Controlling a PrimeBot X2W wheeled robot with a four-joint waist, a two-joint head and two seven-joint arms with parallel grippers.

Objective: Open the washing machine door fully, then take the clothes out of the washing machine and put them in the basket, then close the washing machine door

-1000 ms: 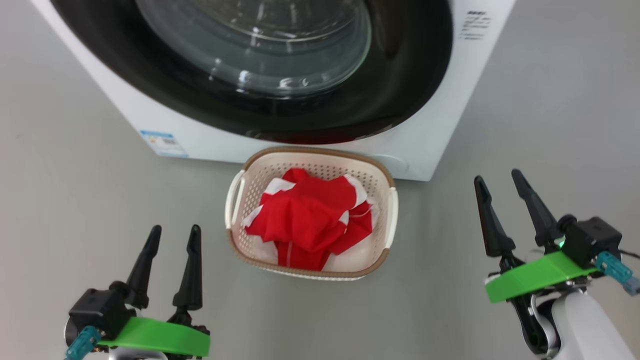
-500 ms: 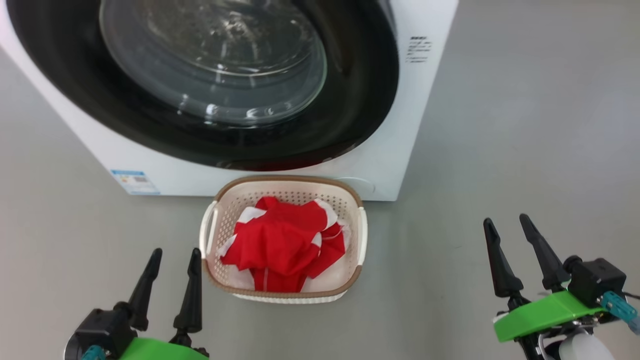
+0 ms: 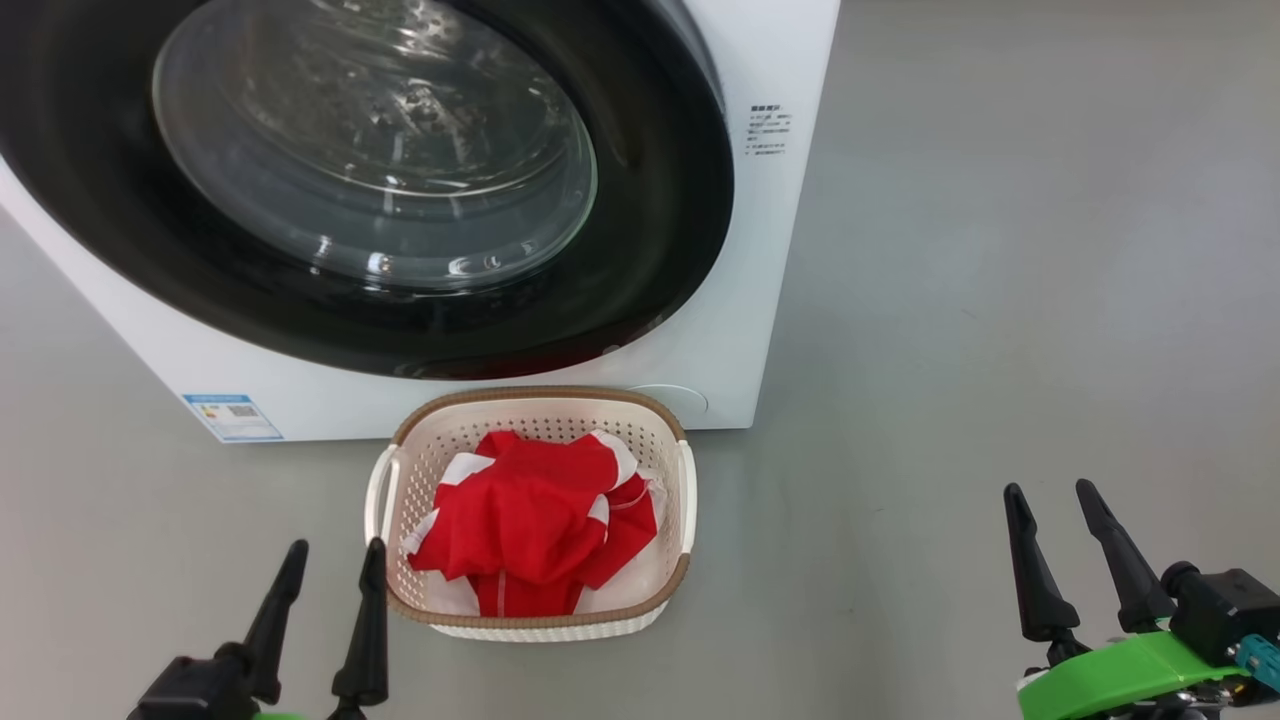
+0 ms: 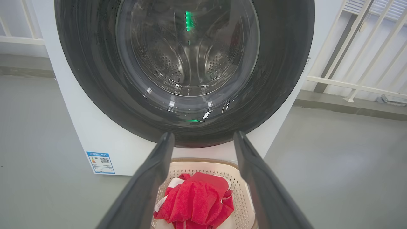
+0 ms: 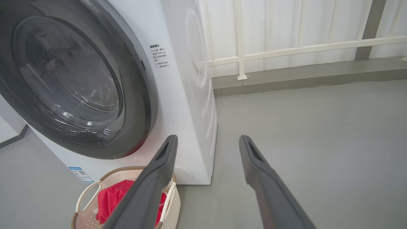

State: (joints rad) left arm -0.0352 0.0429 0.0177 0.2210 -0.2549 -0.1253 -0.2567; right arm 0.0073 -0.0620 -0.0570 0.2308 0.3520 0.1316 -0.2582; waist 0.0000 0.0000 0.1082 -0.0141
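Left gripper (image 3: 337, 545): fingers spread with nothing between them, as a second ago. It sits lower in the head view than it did.
Right gripper (image 3: 1049, 487): fingers apart and empty, unchanged. It has also sunk toward the bottom edge.
Basket (image 3: 540, 396): on the floor (image 3: 1000, 300), just beside the left gripper's inner finger and well apart from the right fingers. In the left wrist view it shows between that arm's two fingers.
Clothes (image 3: 530, 515): a red heap with white trim in the basket, lying as before.
Door (image 3: 375, 150): shut flat on the machine, ahead of the left fingertips and above the basket, same as earlier.
Machine (image 3: 775, 300): right behind the basket, off to the left of the right fingers.
Change: the whole head view has shifted. Machine and basket slid left and down together, and more floor shows on the right. The camera moved, not the things.
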